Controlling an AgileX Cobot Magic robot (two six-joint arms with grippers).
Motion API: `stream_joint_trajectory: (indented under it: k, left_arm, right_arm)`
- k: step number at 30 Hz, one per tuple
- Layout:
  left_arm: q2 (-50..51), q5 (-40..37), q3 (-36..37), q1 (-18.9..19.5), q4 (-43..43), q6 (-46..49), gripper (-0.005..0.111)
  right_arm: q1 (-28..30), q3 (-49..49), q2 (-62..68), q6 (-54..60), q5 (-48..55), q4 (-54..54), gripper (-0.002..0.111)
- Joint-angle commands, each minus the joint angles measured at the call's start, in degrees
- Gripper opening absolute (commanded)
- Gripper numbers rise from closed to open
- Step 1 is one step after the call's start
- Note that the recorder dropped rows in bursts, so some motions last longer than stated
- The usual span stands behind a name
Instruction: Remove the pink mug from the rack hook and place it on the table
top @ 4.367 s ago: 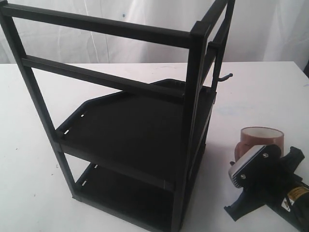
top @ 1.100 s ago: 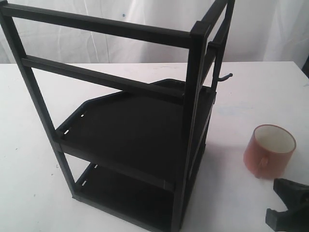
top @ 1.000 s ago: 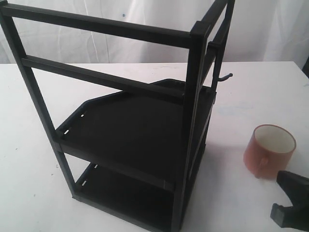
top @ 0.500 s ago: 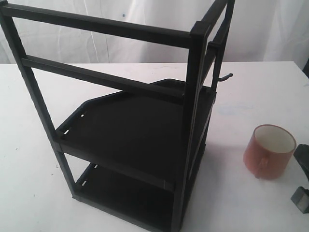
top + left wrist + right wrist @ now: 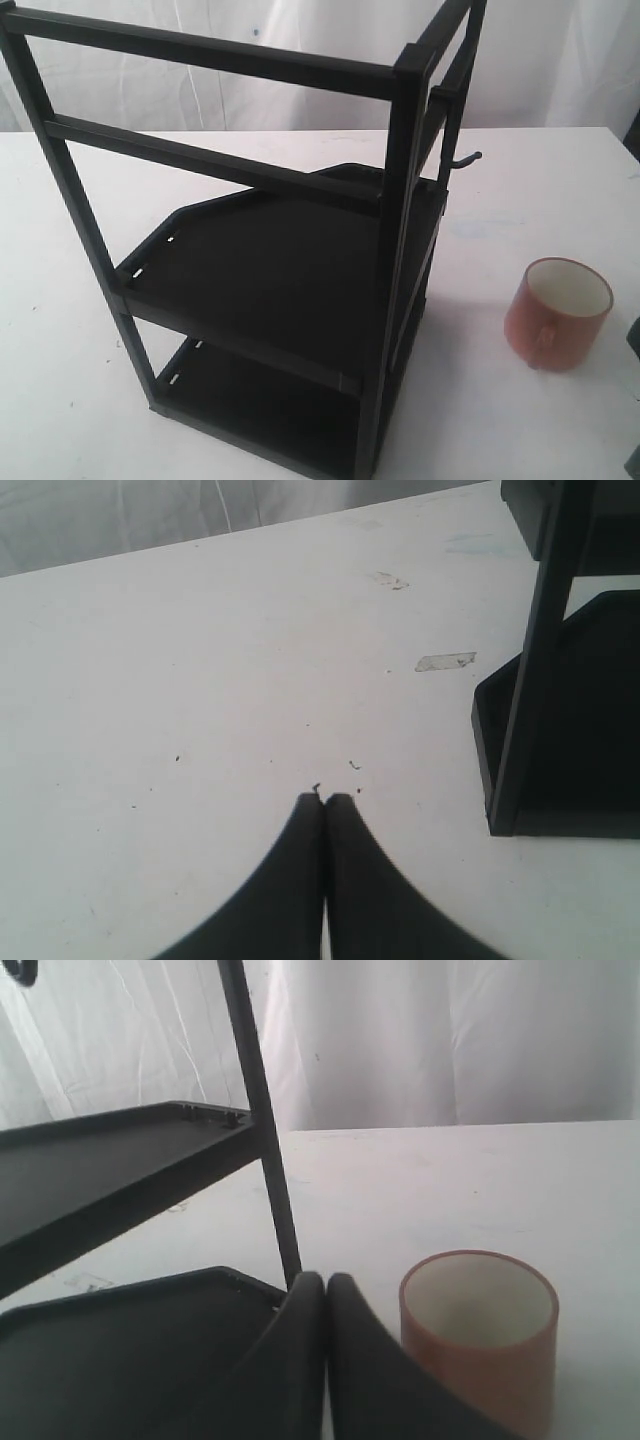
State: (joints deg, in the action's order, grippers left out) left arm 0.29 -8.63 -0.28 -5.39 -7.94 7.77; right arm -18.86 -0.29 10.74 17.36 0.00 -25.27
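salmon-pink cylindrical mug [image 5: 557, 313] stands upright on the broad white table [image 5: 520, 190], well clear of the thin black rack hook [image 5: 466, 160], and i judge it rigid, light, breakable, best pinched at the rim or loop handle, while my left gripper [image 5: 325, 800] and right gripper [image 5: 327, 1280] both sit pressed together, holding nothing.

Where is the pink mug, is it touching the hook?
Apart. Exterior view: the pink mug stands on the table, the rack hook bare and far off.
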Motion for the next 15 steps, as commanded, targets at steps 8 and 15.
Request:
stream_joint_trajectory:
  k: [8,15]
  left_arm:
    - [-0.3,0.0,0.3,0.1,-0.3,-0.1,0.000]
    - [-0.3,0.0,0.3,0.1,-0.3,-0.1,0.000]
  right_arm:
    - [10.2,0.3,-9.4,3.3,12.6,0.7,0.000]
    - [10.3,0.3,-9.4,3.3,12.6,0.4,0.000]
